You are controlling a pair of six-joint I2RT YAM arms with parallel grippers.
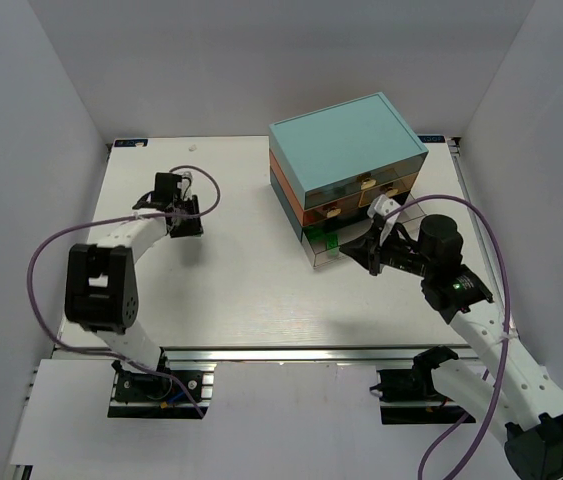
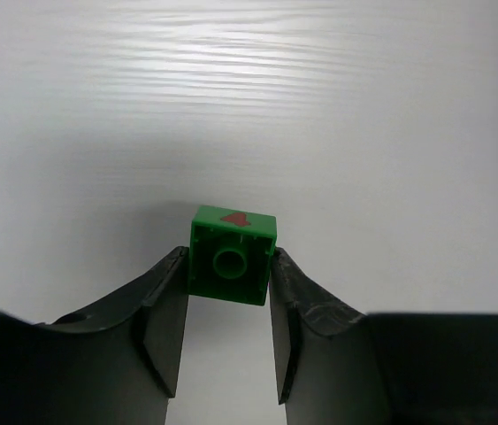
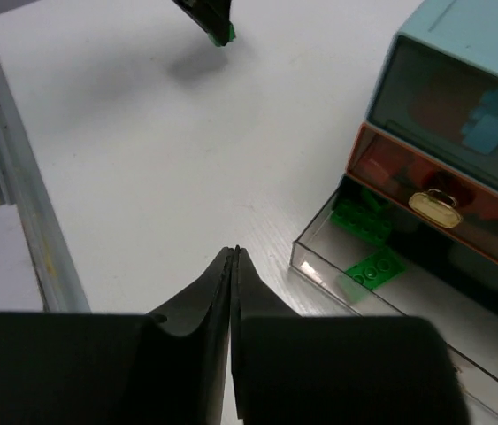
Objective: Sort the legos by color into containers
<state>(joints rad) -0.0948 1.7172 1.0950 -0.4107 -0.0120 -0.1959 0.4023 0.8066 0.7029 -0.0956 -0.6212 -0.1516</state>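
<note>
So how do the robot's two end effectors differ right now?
The left end effector grips a green lego; the right end effector is shut with nothing in it. The left one is over bare table; the right one sits beside the open bottom drawer, which has green legos inside. Both are dark and two-fingered.

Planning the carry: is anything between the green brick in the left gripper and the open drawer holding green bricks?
No object lies on the table between the green brick in the left gripper and the open drawer. Only the shut right gripper hovers by the drawer's near corner and may crowd the drop.
</note>
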